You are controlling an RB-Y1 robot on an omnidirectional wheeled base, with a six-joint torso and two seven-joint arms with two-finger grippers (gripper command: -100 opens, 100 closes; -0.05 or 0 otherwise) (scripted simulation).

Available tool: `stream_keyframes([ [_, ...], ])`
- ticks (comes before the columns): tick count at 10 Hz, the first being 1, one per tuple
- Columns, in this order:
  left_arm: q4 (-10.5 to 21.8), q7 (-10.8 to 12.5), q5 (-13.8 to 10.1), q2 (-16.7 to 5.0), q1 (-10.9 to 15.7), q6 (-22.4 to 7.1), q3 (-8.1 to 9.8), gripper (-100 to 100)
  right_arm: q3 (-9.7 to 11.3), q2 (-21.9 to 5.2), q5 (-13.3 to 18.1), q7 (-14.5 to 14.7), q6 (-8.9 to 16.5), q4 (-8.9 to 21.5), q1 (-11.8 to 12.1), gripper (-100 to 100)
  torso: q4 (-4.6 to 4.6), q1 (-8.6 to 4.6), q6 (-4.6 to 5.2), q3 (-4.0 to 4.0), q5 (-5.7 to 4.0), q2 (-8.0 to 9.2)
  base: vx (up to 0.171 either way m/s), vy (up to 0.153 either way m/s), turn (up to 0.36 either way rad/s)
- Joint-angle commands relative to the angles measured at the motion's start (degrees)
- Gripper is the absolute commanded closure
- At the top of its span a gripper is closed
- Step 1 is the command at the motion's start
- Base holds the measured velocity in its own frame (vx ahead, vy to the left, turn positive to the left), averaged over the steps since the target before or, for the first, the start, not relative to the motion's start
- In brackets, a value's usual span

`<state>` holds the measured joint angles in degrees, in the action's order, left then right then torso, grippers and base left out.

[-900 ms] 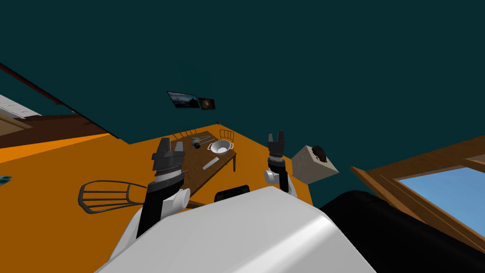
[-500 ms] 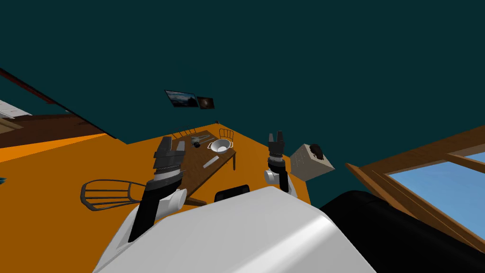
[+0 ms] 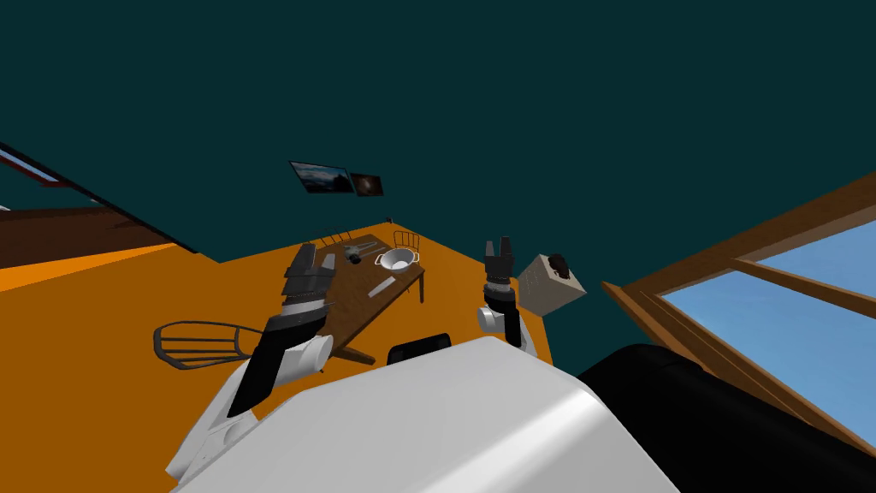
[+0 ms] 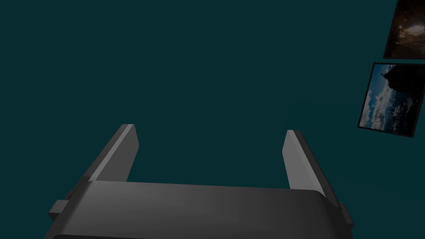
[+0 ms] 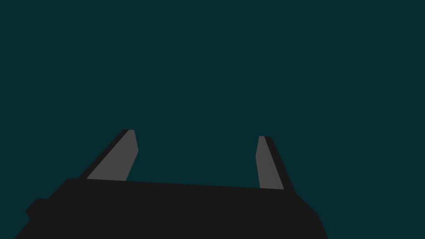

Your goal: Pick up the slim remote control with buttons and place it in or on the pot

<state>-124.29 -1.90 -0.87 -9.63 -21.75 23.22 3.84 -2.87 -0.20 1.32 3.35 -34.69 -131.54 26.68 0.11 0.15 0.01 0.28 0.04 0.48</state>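
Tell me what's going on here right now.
Nothing is being handled yet. The left gripper and the right gripper are both open and empty, raised in front of the robot. The slim grey remote lies on the brown table, apart from the white pot, which stands nearer the table's far end. The remote is not yet picked up.

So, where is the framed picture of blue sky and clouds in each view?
Head view: framed sky picture on the dark teal wall above the brown wooden table, beside a smaller dark picture.
Left wrist view: beyond the open left hand, beside that dark picture.
Right wrist view: open right hand facing bare wall.
Shared landmark: the teal wall.
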Motion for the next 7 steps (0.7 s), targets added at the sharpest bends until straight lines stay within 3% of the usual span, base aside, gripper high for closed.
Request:
stream_keyframes([
  [1,1.9,-0.5,-2.6,-1.3,1.3,-2.3,0.8,-100,0.0,0.0,0.0,0.0,0.0,0.0,0.0,0,0.0,0.0,0.0,0.0,0.0,0.0,-0.115,0.031,-0.109],
  [4,6.4,-1.1,-7.8,-3.2,4.6,-7.4,2.29,-100,0.0,0.0,0.0,0.0,0.0,0.0,0.0,0,-0.03,-0.1,-0.01,-0.07,-0.02,-0.13,-0.091,-0.002,-0.103],
  [5,6.4,-1.1,-7.8,-3.2,4.6,-7.8,2.29,-100,0.0,0.0,0.0,0.0,0.0,0.0,0.0,0,-0.04,-0.12,0.0,-0.1,-0.03,-0.18,-0.051,-0.001,-0.043],
  [7,10.0,-1.0,-11.5,-4.2,6.9,-11.8,3.32,-100,0.0,0.0,0.0,0.0,0.0,0.0,0.0,0,-0.07,-0.13,0.0,-0.18,-0.03,-0.32,-0.042,-0.012,-0.102],
])
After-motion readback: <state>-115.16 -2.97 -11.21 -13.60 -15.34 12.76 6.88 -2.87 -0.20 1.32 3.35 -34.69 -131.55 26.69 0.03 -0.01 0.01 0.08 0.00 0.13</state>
